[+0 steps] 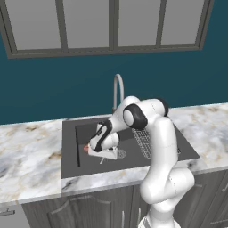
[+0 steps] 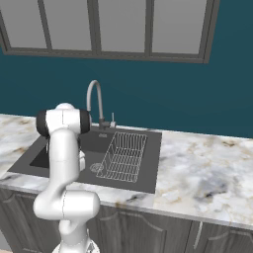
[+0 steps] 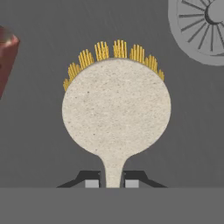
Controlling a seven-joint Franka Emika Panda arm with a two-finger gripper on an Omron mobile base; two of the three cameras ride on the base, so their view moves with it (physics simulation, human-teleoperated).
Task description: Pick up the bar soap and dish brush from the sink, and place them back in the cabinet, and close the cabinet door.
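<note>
The sink (image 1: 71, 153), a dark grey basin sunk into the marbled counter (image 1: 26, 156), holds everything in play. A curved silver faucet (image 2: 94, 99) rises at its back edge, and a wire dish rack (image 2: 123, 155) sits in the basin's right part, with the round drain (image 3: 199, 28) on the basin floor beside it. The white arm (image 1: 160, 147) bends down into the basin, bringing the gripper (image 3: 112, 180) low over the floor. The dish brush (image 3: 116, 107) lies flat on the basin floor, its round cream head facing up with yellow bristles fanning out along the far edge; the drain is near it on one side and the bar soap (image 3: 6, 57) near it on the other, neither touching it. The bar soap shows as a dark red block at the edge of the hand view and as a small reddish spot beside the gripper in the left base view. The jaws are closed tight on the brush's thin handle, one fingertip on each side.
</note>
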